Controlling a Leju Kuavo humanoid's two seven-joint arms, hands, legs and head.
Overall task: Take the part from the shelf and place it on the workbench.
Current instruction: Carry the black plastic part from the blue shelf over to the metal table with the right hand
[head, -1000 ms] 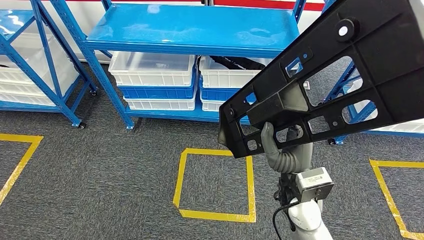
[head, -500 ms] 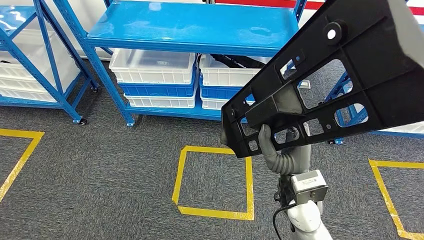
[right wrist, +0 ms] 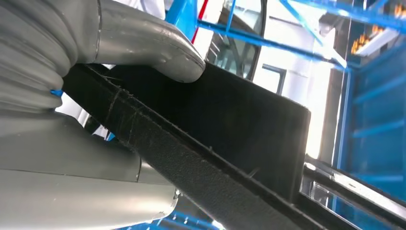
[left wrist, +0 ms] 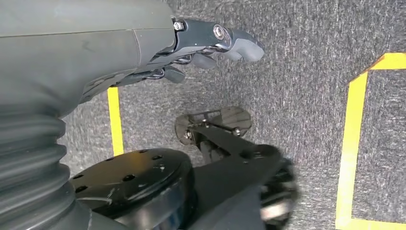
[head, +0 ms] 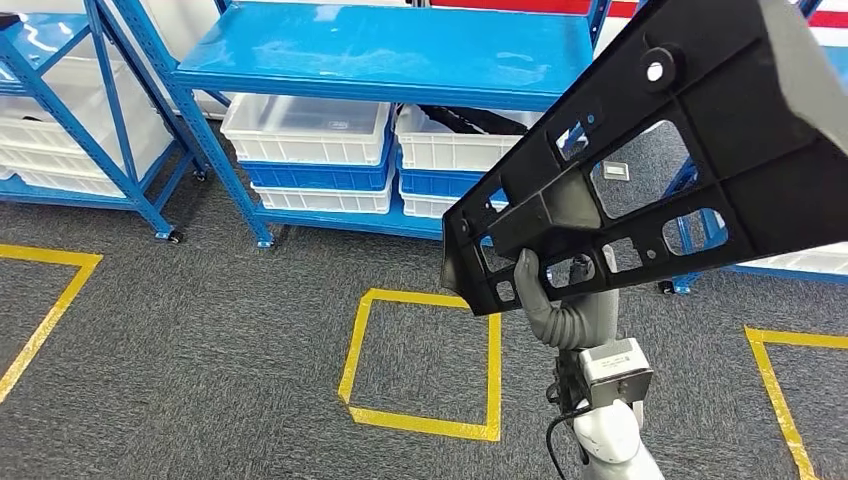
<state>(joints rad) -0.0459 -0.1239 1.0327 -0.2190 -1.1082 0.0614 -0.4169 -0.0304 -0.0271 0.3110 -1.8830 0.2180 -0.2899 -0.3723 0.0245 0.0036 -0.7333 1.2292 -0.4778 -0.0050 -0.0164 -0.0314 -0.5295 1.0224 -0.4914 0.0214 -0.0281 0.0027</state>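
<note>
A: Black plastic, ribbed and pierced with cut-outs: which item is this?

B: It is the part (head: 690, 150), raised high in the head view, tilted, its broad end toward the upper right and its narrow end low near the centre.

A: What holds it?

B: The right hand (head: 555, 290) grips the narrow end from below, thumb (right wrist: 143, 43) pressed on one face, the rest of the hand on the other.

A: And the left hand (left wrist: 191, 48)?

B: It hangs over grey carpet (left wrist: 306, 86), fingers (left wrist: 234, 38) loosely curled, apart from one another, holding nothing.

A: What lies behind the part?

B: A blue shelf (head: 380, 50) with white bins (head: 305, 130) stacked beneath it, and a yellow tape square (head: 420, 420) on the floor in front
</note>
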